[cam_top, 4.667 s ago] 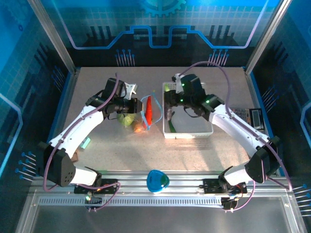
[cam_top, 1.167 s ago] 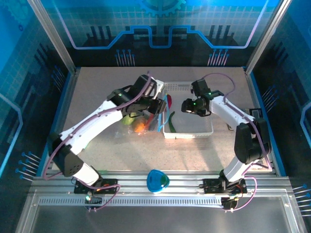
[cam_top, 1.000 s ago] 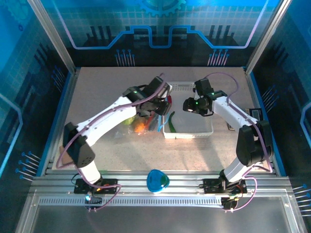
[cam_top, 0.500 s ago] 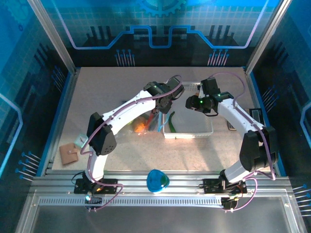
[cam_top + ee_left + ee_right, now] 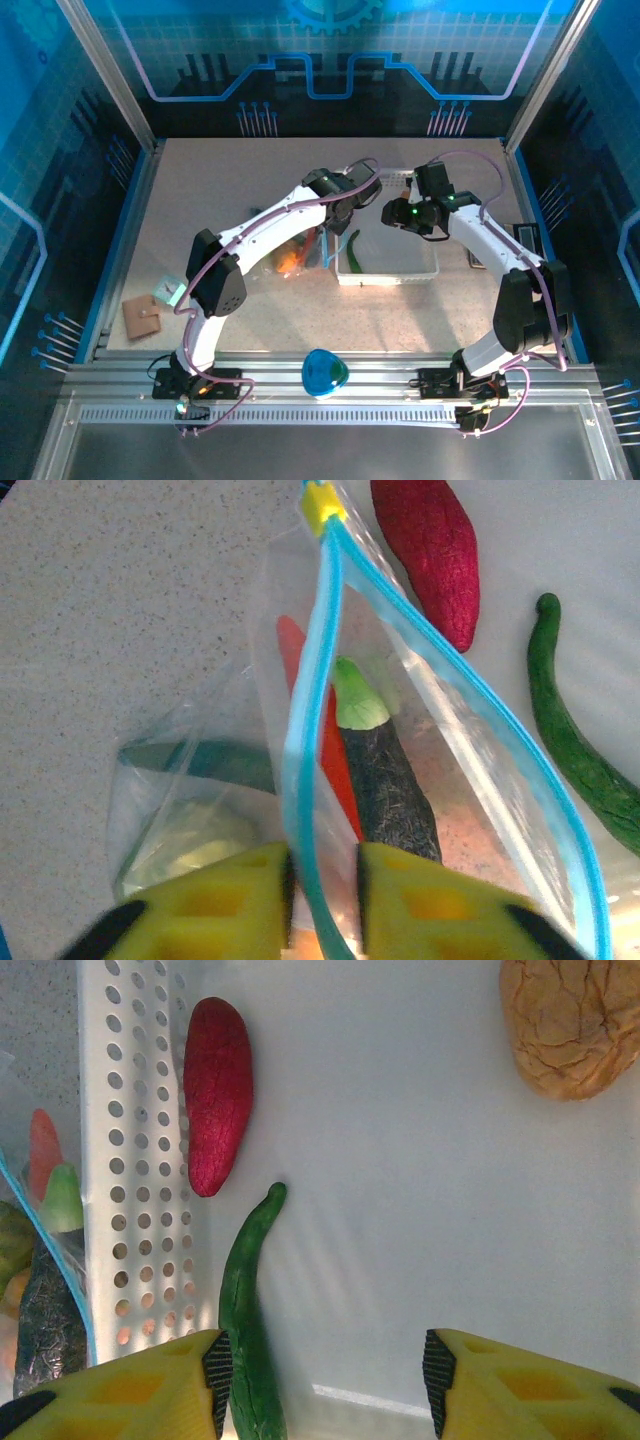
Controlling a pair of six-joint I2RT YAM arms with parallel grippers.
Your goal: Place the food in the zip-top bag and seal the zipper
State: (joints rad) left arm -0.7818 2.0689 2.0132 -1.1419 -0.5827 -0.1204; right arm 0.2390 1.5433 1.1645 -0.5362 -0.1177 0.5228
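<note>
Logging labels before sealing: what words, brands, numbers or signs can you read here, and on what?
No text can be read.
The zip-top bag, its zipper and the white basket carry no print.
The dark device right of the basket is too small to read.
The gear emblem behind has no letters.

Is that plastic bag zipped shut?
No: the two blue sides of its zipper stand far apart, so the bag gapes open.
</note>
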